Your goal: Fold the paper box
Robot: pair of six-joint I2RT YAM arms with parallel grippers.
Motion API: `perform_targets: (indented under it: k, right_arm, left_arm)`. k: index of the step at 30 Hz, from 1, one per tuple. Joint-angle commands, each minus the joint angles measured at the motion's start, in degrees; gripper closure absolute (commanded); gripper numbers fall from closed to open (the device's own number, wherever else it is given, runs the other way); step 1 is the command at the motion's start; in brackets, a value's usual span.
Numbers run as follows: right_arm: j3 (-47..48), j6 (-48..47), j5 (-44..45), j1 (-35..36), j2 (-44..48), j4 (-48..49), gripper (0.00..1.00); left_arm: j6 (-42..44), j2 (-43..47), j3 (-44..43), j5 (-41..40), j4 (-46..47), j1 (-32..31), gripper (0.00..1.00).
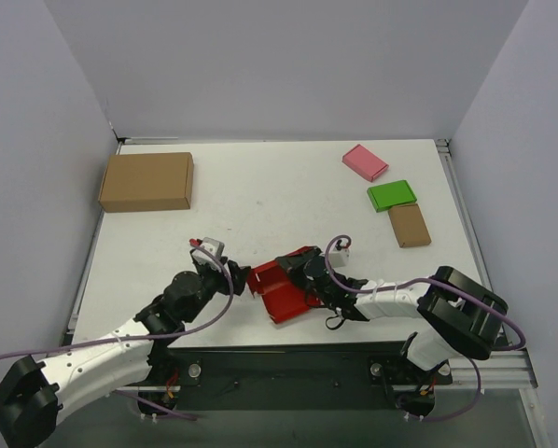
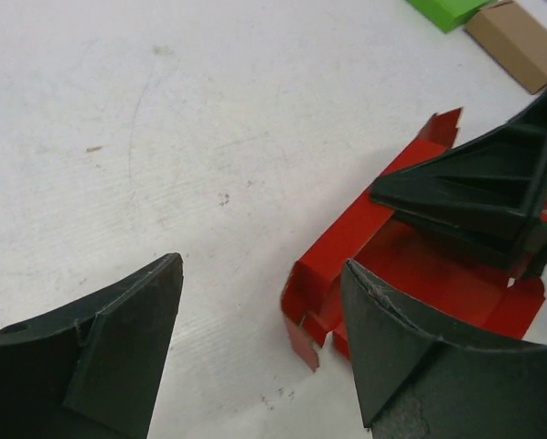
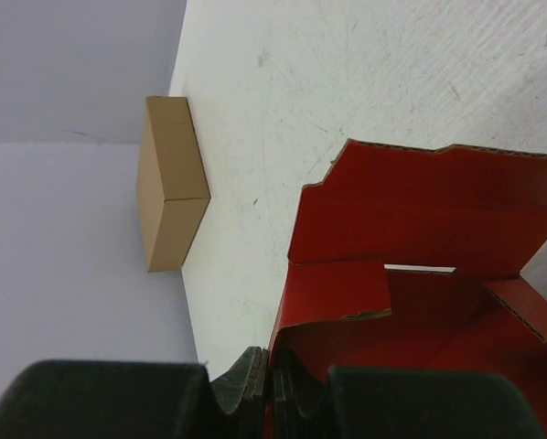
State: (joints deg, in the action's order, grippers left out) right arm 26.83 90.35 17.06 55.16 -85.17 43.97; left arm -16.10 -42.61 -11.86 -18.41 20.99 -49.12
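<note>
Tight by the arms, wide lane across mid-table

In front of me the paper box (image 1: pixel 281 289) sits between both grippers near the front edge, and its raised flaps wall off that spot. My right gripper (image 1: pixel 302 269) is clamped on one flap, so its arm bars any approach from the right. My left gripper (image 2: pixel 262 274), jaws spread wide, has bare table (image 1: pixel 260 205) between its fingers, just beside the box. The large brown carton (image 1: pixel 146 181) fills the far left corner. The pink box (image 1: pixel 365 161), green box (image 1: pixel 392 195) and small brown box (image 1: pixel 409 225) line the far right. Between them I have free passage.
</note>
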Motion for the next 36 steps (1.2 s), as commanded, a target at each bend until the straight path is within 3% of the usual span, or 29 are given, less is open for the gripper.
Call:
perform_targets:
  k: [1, 6, 16, 25, 32, 36]
  right_arm:
    - [-2.0, -5.4, 1.3, -0.3, -0.4, 6.3, 1.0]
    - [-2.9, -5.8, 1.0, -0.4, -0.6, 8.4, 1.0]
    - [-3.5, -5.9, 0.6, -0.6, -0.8, 10.1, 1.0]
    - [-3.1, -6.0, -0.1, -0.7, -1.8, 10.5, 1.0]
    - [-2.7, -6.1, -0.4, -0.6, -2.0, 9.9, 1.0]
    - [-2.7, -6.4, -0.2, -0.5, -1.8, 9.5, 1.0]
  left_arm:
    - [-8.0, -1.0, -2.2, 3.8, -8.7, 6.2, 0.21]
    - [-13.8, -5.7, -0.7, 4.4, -9.4, 10.6, 0.21]
    - [-13.4, -17.9, -4.1, 9.0, -8.0, 10.6, 0.23]
    - [-7.6, -19.2, 0.7, 19.8, 7.9, 10.2, 0.3]
    - [-4.2, -23.7, 1.2, 25.4, 15.0, 10.0, 0.48]
    - [-3.8, -25.3, 1.3, 26.2, 18.0, 9.4, 0.51]
